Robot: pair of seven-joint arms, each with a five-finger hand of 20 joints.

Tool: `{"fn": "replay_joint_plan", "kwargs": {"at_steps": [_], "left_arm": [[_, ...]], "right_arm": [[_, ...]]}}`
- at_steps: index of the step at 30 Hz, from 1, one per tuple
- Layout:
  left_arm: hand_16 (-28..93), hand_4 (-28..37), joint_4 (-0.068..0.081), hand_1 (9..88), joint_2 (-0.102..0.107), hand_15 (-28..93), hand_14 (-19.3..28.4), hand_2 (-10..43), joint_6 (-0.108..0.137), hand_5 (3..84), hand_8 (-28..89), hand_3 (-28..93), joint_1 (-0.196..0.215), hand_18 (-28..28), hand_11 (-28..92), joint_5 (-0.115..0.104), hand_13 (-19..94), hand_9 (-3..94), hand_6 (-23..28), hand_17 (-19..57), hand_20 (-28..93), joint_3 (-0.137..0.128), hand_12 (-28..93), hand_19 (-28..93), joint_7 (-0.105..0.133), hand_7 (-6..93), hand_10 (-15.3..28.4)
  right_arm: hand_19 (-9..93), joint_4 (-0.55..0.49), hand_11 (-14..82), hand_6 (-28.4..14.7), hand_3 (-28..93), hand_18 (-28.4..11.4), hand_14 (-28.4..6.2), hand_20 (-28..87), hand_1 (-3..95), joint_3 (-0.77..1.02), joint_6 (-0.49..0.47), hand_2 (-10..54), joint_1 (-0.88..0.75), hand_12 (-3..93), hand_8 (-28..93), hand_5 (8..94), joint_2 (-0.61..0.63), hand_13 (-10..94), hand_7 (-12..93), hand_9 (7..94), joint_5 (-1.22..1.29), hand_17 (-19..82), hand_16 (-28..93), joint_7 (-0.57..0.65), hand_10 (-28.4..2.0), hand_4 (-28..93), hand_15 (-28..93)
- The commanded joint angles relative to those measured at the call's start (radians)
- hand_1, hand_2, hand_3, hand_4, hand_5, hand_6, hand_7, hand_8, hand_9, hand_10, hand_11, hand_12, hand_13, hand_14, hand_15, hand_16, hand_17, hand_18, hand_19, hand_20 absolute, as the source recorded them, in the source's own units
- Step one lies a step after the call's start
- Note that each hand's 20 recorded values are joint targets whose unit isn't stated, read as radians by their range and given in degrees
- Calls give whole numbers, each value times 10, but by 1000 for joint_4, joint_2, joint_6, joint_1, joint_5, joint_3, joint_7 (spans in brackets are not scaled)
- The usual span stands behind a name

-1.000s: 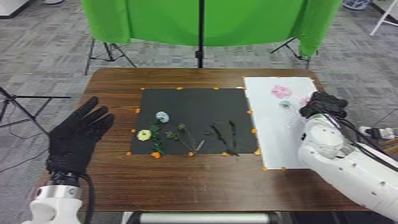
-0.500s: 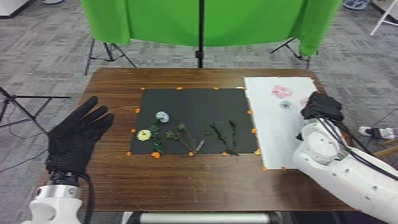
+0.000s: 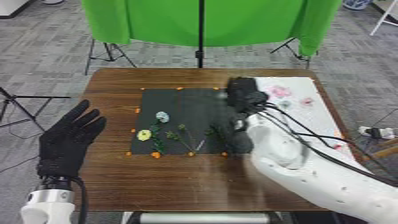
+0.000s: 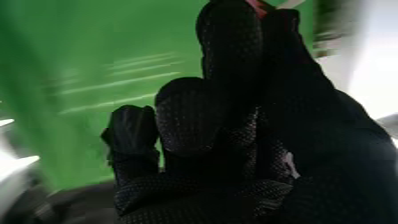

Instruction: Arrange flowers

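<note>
In the head view my right hand is over the black mat's right side, its arm hiding part of the stems there. In the right wrist view that hand has thumb and finger pinched on a small pink piece. My left hand is open at the table's left. On the black mat are a blue flower, a yellow flower, a leafy stem and thin stems. Pink flowers and a grey-blue one lie on the white sheet.
Orange markers line the black mat's edges. The brown table extends in front of the mats. A green cloth hangs on a stand behind the table.
My right hand has swung left from the white sheet to above the black mat, uncovering a pink flower. The left hand has shifted slightly left and toward the front.
</note>
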Motion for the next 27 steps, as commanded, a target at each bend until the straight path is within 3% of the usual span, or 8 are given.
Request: {"fn": "replay_joint_plan", "kwargs": {"at_steps": [1, 16, 27], "left_arm": [[-91, -213, 7, 256, 5, 537, 284, 57, 3, 412, -94, 805, -22, 265, 266, -4, 272, 374, 114, -77, 111, 11, 112, 589, -13, 139, 212], [-91, -212, 14, 257, -2, 537, 283, 55, -18, 412, -95, 805, -45, 265, 266, 13, 272, 375, 114, -77, 111, 5, 111, 589, -55, 140, 212], [-91, -212, 17, 256, -7, 536, 283, 56, -28, 413, -95, 806, -56, 265, 265, 20, 271, 374, 115, -77, 111, 7, 111, 588, -74, 140, 212]], "right_arm": [[932, 83, 197, 34, 697, -213, -71, 619, 554, -34, -99, -95, 9, 349, 34, 885, -251, 717, 170, 937, -29, 279, 218, -72, -58, -283, 777], [912, 92, 195, 45, 693, -216, -93, 601, 514, -4, -285, -95, -70, 377, 7, 861, -282, 646, 146, 889, -115, 217, 195, -101, -63, -283, 806], [898, 82, 314, 52, 740, -213, -106, 615, 444, -32, -272, -95, -64, 310, -58, 733, -278, 599, 146, 794, -166, 189, 173, -119, -76, -283, 840]]}}
